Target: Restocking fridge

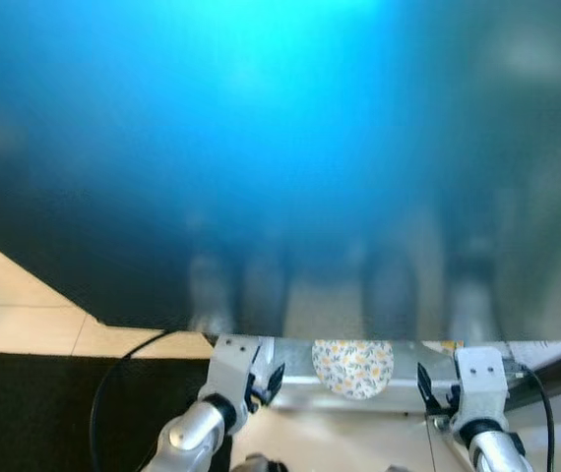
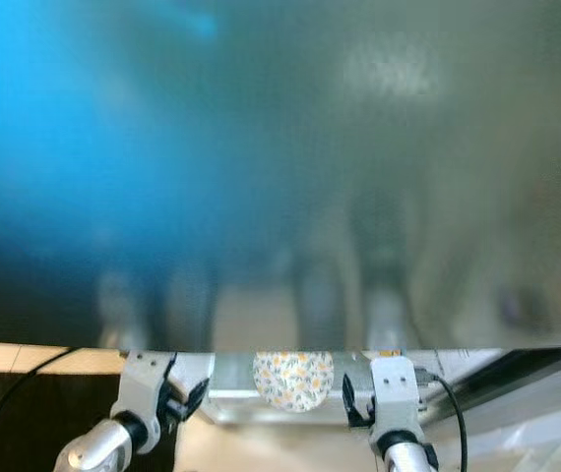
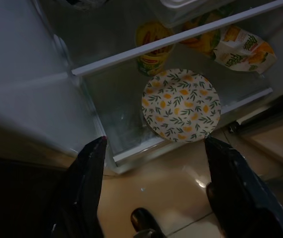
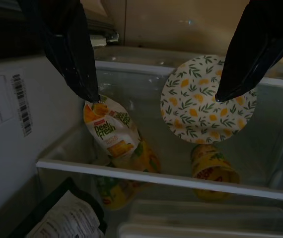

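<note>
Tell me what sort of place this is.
Most likely a home kitchen, at an open fridge: a glass shelf holds a floral plate, with food pouches behind and a tiled floor below.

A plate (image 3: 181, 105) is lying on the fridge's bottom shelf (image 3: 131, 126). Behind it, under a higher shelf (image 4: 156, 178), a pouch (image 4: 109, 131) and a can (image 4: 212, 168) are sitting, the pouch lying toward the robot's right.

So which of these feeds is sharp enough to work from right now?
Both eye views are mostly a blurred blue-grey smear, sharp only at the bottom where the left claw, right claw and patterned plate sit. Both wrist views are dim but in focus: plate, yellow can and Peel Fresh pouch read clearly.
</note>
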Tool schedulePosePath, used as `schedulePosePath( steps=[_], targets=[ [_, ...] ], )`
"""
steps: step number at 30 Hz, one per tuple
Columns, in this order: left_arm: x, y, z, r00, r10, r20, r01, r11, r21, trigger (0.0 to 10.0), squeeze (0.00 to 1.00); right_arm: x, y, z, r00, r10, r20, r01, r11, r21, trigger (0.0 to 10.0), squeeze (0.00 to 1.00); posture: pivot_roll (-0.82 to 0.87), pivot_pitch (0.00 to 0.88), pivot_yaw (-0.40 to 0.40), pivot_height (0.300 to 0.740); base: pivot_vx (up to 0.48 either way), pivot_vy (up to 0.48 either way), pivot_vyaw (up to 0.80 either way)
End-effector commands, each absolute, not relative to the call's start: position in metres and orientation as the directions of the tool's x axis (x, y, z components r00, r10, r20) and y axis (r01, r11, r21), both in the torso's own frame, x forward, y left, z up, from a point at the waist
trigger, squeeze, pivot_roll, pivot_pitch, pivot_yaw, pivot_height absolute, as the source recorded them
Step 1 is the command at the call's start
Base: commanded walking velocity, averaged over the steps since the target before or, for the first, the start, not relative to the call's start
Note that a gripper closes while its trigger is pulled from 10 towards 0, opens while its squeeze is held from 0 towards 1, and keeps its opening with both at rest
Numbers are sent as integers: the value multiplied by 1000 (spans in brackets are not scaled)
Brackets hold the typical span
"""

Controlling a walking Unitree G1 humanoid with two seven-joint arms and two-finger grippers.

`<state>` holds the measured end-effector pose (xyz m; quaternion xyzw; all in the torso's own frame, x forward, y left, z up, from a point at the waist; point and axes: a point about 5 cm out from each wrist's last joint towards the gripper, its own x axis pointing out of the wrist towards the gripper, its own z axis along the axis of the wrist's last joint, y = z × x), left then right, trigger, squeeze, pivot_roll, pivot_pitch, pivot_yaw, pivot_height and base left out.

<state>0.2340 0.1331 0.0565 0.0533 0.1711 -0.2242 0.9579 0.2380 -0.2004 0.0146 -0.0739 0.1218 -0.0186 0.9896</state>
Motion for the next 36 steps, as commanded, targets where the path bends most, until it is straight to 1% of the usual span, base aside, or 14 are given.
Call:
schedulePosePath(
  steps=[1,8,10,14,22,24,29,36],
  targets=[
    [228,135,48,829,-406,-384,445,895,15,10000,0,227,-203,2,956,-69,-286,23,987,-161,10000,0,-82,223,44,717,0,0,0],
    [226,136,43,821,-406,-401,449,893,15,10000,0,221,-202,-6,947,-62,-317,1,982,-188,10000,0,-81,218,43,717,0,0,0],
    [222,141,34,815,-385,-433,437,899,23,10000,0,217,-202,-13,937,-65,-343,-3,981,-194,10000,0,-84,214,42,717,0,0,0],
    [217,145,26,807,-366,-464,423,906,21,10000,0,215,-202,-20,924,-87,-372,18,982,-186,10000,0,-86,210,41,717,0,0,0],
    [213,150,14,795,-339,-502,385,923,-14,10000,0,207,-193,-39,886,-90,-455,23,988,-152,10000,0,-100,199,37,717,0,0,0],
    [212,150,10,792,-332,-513,382,924,-8,10000,0,205,-194,-43,873,-107,-475,30,985,-167,10000,0,-105,196,36,717,0,0,0],
    [211,150,7,792,-322,-519,371,929,-10,10000,0,203,-195,-45,867,-117,-485,34,984,-177,10000,0,-108,194,34,717,0,0,0],
    [210,151,0,797,-270,-541,322,947,2,10000,0,205,-197,-44,876,-114,-469,27,982,-187,10000,0,-117,186,28,717,0,0,0]
  ],
)
